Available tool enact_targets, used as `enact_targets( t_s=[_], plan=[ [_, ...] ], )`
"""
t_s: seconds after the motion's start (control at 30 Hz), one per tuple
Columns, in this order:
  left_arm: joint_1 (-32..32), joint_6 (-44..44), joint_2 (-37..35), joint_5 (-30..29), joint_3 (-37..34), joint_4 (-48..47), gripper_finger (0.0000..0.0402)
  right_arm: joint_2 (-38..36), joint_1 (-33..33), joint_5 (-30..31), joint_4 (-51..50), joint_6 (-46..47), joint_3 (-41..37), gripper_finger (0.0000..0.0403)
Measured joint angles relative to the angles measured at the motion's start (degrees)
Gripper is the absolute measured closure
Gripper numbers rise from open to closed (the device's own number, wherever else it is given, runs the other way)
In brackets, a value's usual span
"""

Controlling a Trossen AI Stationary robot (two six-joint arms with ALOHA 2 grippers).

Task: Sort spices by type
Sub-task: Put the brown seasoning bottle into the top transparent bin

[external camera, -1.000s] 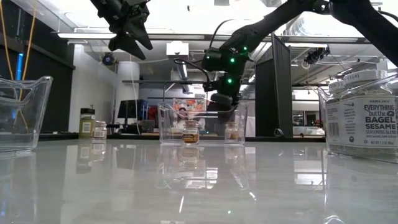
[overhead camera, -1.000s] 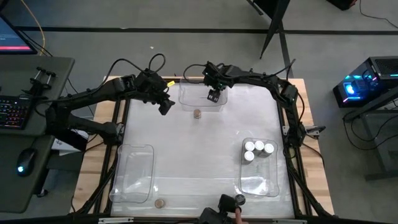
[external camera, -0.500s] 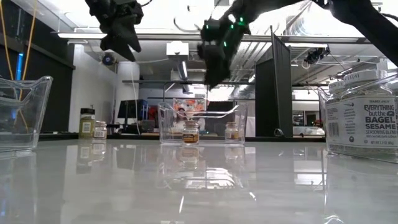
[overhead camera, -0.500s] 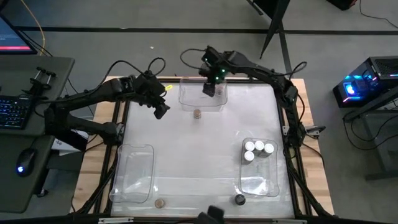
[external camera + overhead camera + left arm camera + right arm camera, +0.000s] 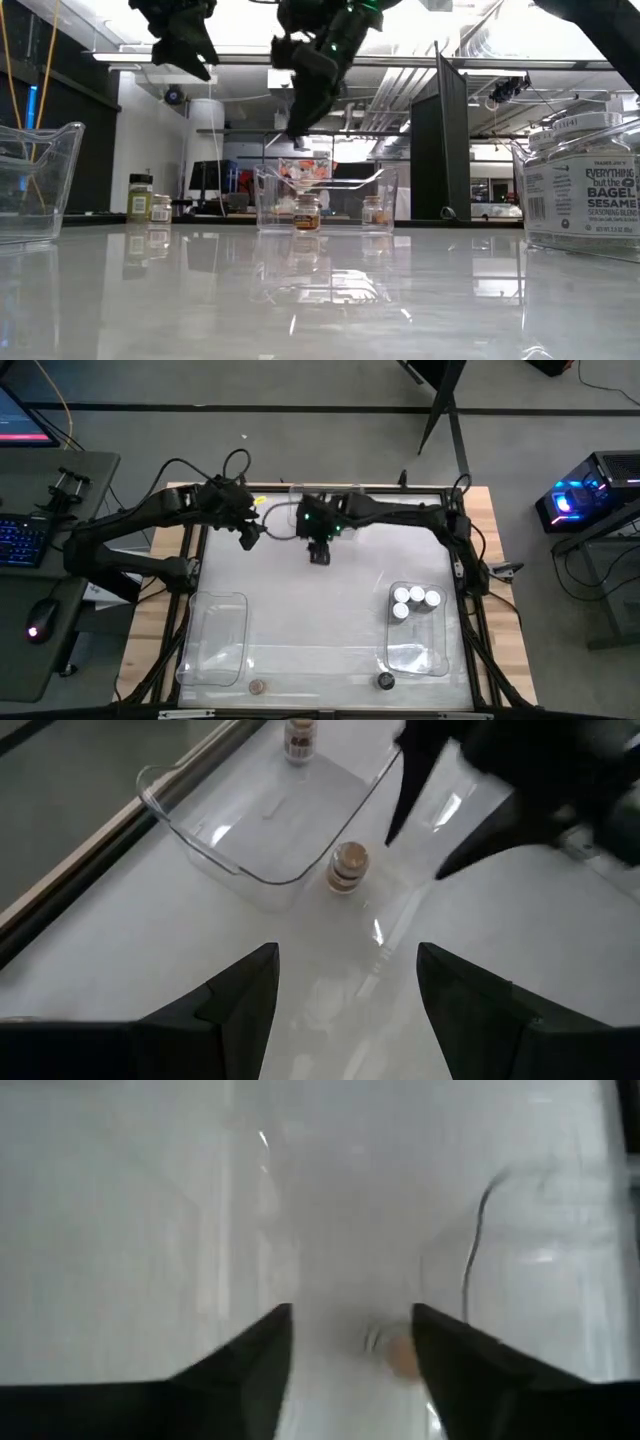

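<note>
Right gripper (image 5: 318, 552) hangs above the far-centre of the table (image 5: 320, 610), raised clear of the surface in the low view (image 5: 300, 125). Its own wrist camera shows both fingers (image 5: 250, 1370) spread with a clear gap and nothing between them. Through that gap sits a blurred tan-lidded jar (image 5: 400, 1355) on the tabletop.

Left gripper (image 5: 248, 538) hovers near the far-left side, high in the low view (image 5: 190, 55). Fingers (image 5: 235, 1005) apart, nothing held.

Spice jars:
- One tan-lidded jar (image 5: 348, 867) stands on the bare table just outside the wall of the far clear bin (image 5: 250, 870), directly below the right gripper; the arm covers it in the high view. The low view shows it in front of the bin (image 5: 307, 213).
- A second jar (image 5: 297, 737) stands inside that far bin.
- Four white-lidded jars (image 5: 415, 601) cluster in the far end of the right-hand bin (image 5: 420, 655).
- One tan-lidded jar (image 5: 257, 686) stands on the table at the near edge, just beside the left-hand bin (image 5: 215, 640), which shows nothing inside.
- One black-lidded jar (image 5: 385, 680) stands at the near edge by the right-hand bin.

A large seasoning jar (image 5: 585, 185) fills the right side of the low view.
</note>
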Motion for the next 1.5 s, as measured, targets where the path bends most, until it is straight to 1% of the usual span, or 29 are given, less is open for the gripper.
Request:
enact_targets(
  t_s=[0.07,0.13,0.17,0.2,0.3,0.4,0.43,0.5,0.6,0.67,0.77,0.93,1.13,1.23,1.5],
  plan=[
    [-0.21,0.02,-1.13,0.0,0.0,-0.04,0.0177,-0.65,0.18,0.57,-0.67,3.3,-3.34,0.0277],
    [-0.41,0.04,-2.3,0.0,0.0,-0.04,0.0177,-2.72,0.18,0.54,1.0,6.7,-8.3,0.0349],
    [-0.42,0.19,-2.91,-0.15,0.0,-0.02,0.0177,-4.56,0.17,0.41,3.68,8.83,-11.13,0.0374],
    [-0.44,0.61,-3.49,-0.52,0.0,-0.04,0.0177,-6.88,0.25,0.34,6.91,11.47,-14.17,0.0387],
    [-0.28,1.54,-4.95,-3.31,0.0,0.11,0.0177,-13.34,0.88,2.73,19.07,22.17,-24.93,0.0385],
    [0.15,1.53,-5.79,-6.89,0.0,1.21,0.0177,-15.17,2.18,8.01,35.38,31.47,-34.79,0.0399],
    [0.34,1.45,-5.95,-7.55,0.0,1.46,0.0177,-15.14,2.7,9.45,39.38,33.92,-36.63,0.0399],
    [0.59,1.44,-6.06,-7.98,0.0,1.62,0.0177,-14.13,3.76,13.2,44.22,38.2,-37.57,0.04],
    [0.59,1.49,-6.04,-8.0,0.0,1.78,0.0177,-11.46,5.12,20.84,43.16,42.07,-37.37,0.0401],
    [0.59,1.49,-6.04,-8.0,0.0,1.84,0.0177,-9.92,5.55,24.3,42.48,43.73,-36.64,0.0402],
    [0.59,1.52,-6.04,-8.02,0.0,2.17,0.0177,-9.25,5.48,26.07,42.35,45.54,-34.55,0.0402],
    [0.59,1.53,-6.04,-8.04,0.0,3.11,0.0177,-7.67,5.17,30.11,39.95,47.18,-34.62,0.0402],
    [0.59,1.58,-6.04,-8.3,0.0,4.62,0.0177,-7.81,3.89,29.93,39.78,46.18,-34.45,0.0402],
    [0.59,1.6,-6.04,-8.43,0.0,4.83,0.0177,-7.74,3.42,28.68,39.93,45.89,-34.48,0.0402],
    [0.59,1.56,-6.04,-9.44,0.0,4.83,0.0177,-5.25,3.46,26.66,41.98,45.83,-34.47,0.0403]
  ],
)
